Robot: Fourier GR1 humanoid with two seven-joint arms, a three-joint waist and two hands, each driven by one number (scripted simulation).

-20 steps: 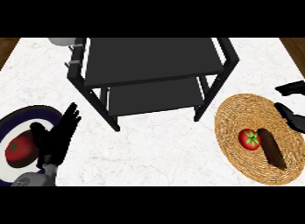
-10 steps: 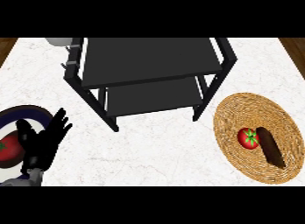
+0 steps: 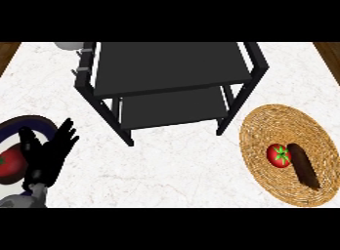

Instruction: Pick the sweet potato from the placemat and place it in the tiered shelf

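Nothing is done yet: the sweet potato (image 3: 303,166) lies untouched on the woven placemat (image 3: 318,141), right of the tiered shelf (image 3: 169,73), while the left hand (image 3: 49,152) rests open, fingers straight, lower-left of the shelf.

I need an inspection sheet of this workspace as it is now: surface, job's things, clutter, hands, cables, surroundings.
Surface: white marbled counter.
Job's things: dark brown elongated sweet potato lies on the round woven straw placemat, untouched; black two-level tiered shelf stands at the back centre, both levels bare.
Clutter: red tomato with green stem on the placemat, touching the sweet potato; another red tomato on the dark blue round plate at left; grey object behind the shelf, unclear.
Hands: left hand open, fingers up, beside the plate; right hand not in view.
Cables: nothing seen.
Surroundings: wooden floor on both sides.
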